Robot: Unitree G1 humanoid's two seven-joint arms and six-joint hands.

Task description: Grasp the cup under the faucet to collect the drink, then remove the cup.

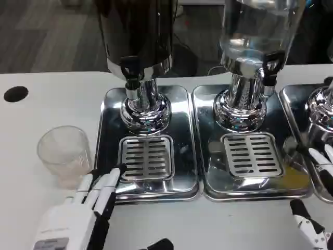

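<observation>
The left hand (pixel 86 208) comes up from the bottom edge on the left, white back toward the camera, with its fingers (pixel 106 188) stretched forward and lying close together. Their dark tips reach the front left corner of the left metal tray (pixel 184 140), near the slotted drip grate (pixel 146 157), and hold nothing; the hand is open. The clear plastic cup (pixel 65 154) stands upright on the white table (pixel 31 120), just beside the fingers on their left and apart from the tray, well short of the black faucet (pixel 131 73) of the dark drink dispenser (pixel 136 31). Whether the hand touches the cup cannot be told. A 2nd dispenser with a clear tank (pixel 257 26) stands on the neighbouring tray (pixel 208 177) with its own grate (pixel 252 154), and a 3rd chrome base (pixel 321 107) shows at the right edge. The right hand (pixel 317 198) sits at the lower right corner, only partly in frame, fingers spread apart near the tray's front corner and grasping nothing. A black round hole (pixel 15 94) marks the table's far left.
</observation>
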